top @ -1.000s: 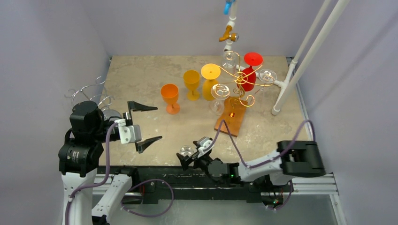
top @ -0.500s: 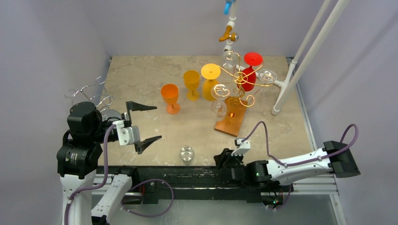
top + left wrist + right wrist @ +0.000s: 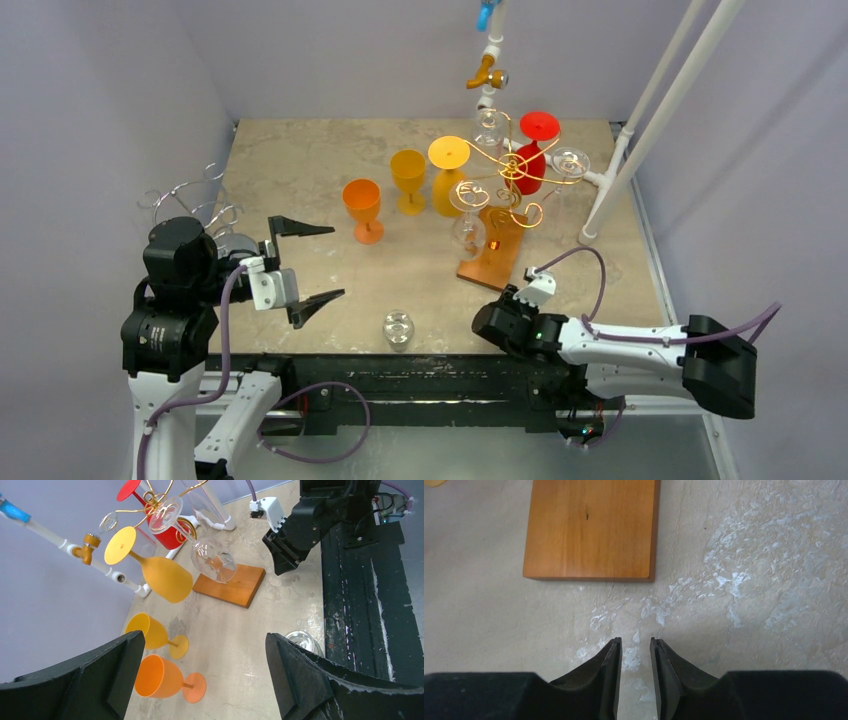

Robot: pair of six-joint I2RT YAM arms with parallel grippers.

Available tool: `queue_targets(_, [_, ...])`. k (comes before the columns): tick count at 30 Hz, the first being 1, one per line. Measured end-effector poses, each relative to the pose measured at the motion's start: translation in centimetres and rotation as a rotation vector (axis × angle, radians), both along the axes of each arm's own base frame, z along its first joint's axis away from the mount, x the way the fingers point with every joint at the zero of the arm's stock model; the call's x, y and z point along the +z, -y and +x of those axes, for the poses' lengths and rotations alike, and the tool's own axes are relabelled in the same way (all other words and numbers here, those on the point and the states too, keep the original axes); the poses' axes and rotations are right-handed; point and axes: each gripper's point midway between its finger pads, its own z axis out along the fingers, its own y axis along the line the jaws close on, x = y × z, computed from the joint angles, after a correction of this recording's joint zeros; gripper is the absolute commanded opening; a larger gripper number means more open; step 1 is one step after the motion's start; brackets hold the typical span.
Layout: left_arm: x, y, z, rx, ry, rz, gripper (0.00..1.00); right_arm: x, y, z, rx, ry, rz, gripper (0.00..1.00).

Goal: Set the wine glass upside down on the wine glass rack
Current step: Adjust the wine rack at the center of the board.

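four coloured goblets (image 3: 362, 203), one gold rack (image 3: 514, 160)

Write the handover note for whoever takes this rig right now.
Left gripper: jaws wide open, empty, above the left of the table.
Right gripper: jaws a narrow gap apart, empty, low over the table just in front of the rack base.
Clear glass: alone at the near table edge between the arms, touched by neither.
Orange glass and yellow glass: upright on the table.
Done: several glasses hang upside down on the rack.
Left: those three glasses are not hung; the clear glass looks like the nearest pick.
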Motion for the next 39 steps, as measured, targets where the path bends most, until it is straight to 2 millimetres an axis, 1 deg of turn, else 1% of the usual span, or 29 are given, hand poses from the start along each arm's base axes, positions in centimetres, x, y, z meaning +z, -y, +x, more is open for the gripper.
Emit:
queue_targets(6, [-0.1, 0.0, 0.0, 0.000, -0.002, 0.001, 1.00, -1.2, 1.4, 2.6, -0.055, -0.030, -0.071, 0.30])
queue_targets(10, [-0.4, 0.0, 0.2, 0.002, -0.009, 0.002, 1.00, -1.3, 1.5, 4.2, -0.071, -0.025, -0.063, 0.29])
queue_targets(15, [-0.6, 0.0, 0.3, 0.003, -0.017, 0.004, 1.00, -2.7, 1.5, 5.0, -0.059, -0.051, -0.105, 0.27])
queue_targets(25, [-0.9, 0.0, 0.3, 0.003, -0.024, 0.004, 1.00, -2.7, 0.7, 6.5, -0.026, -0.017, -0.120, 0.24])
queue_targets(33, [-1.1, 0.0, 0.4, 0.004, -0.032, 0.005, 1.00, -2.6, -1.2, 8.1, 0.026, 0.004, -0.127, 0.24])
queue_targets(39, [-1.3, 0.0, 0.5, 0.004, -0.035, 0.006, 1.00, -2.6, -2.4, 8.9, 0.073, 0.004, -0.118, 0.23])
